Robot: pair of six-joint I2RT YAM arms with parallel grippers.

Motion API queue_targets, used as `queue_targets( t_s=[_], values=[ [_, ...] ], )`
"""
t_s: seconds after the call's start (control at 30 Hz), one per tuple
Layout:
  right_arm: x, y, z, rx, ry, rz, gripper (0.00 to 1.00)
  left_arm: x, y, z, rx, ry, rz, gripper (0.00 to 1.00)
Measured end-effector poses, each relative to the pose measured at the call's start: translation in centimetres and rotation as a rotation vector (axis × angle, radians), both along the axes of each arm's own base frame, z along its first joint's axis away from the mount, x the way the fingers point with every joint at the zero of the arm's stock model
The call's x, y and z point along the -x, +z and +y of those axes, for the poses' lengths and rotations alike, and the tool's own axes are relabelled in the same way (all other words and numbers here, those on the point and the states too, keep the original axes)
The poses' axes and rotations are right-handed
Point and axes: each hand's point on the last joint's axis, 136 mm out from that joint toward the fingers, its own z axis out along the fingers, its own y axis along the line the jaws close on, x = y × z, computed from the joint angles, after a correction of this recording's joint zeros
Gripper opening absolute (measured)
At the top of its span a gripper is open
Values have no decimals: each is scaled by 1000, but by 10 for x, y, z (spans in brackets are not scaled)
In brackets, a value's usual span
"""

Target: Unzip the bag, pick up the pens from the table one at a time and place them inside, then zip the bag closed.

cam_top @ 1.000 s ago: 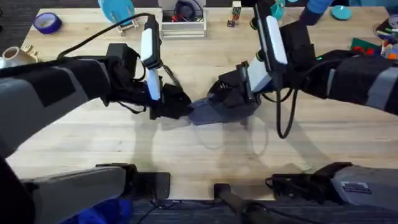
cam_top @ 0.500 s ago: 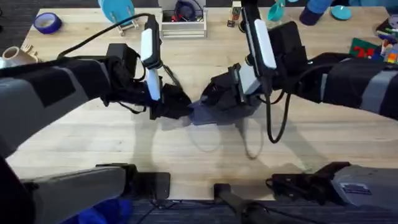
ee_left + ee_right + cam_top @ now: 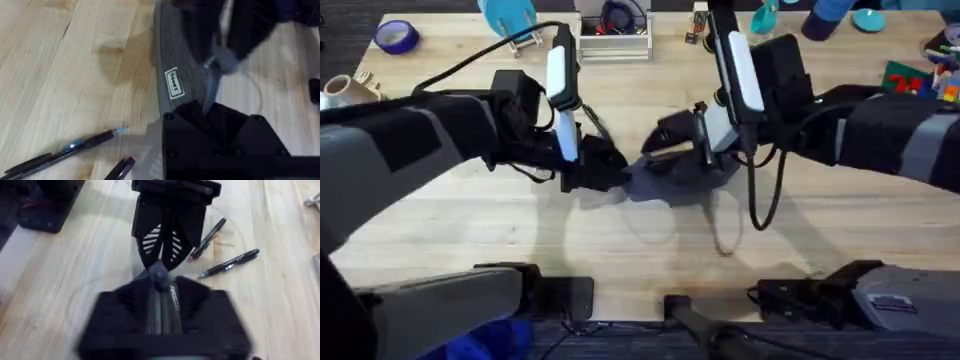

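Now the bag [image 3: 665,183] is between the two grippers. At one end the left gripper [image 3: 610,172] has its fingers pressed together on the fabric, pinning that end. At the other end the right gripper [image 3: 665,150] sits low over the zipper line; its fingers are slightly spread. Just beside the left gripper, two pens [image 3: 65,150] rest on the wood, apart from the bag.
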Motion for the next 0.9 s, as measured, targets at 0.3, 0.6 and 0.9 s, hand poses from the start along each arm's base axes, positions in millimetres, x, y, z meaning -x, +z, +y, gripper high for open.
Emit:
queue_targets(
  t_s=[0.3, 0.6, 0.9],
  values=[
    [2, 0, 2, 0, 8, 3, 996, 0, 0, 0, 0, 0, -2, 42],
    [3, 0, 2, 0, 8, 3, 997, 0, 0, 0, -1, -2, -3, 905],
    [3, 0, 2, 1, 8, 4, 997, 1, 0, 0, -1, -1, 7, 995]
  ],
)
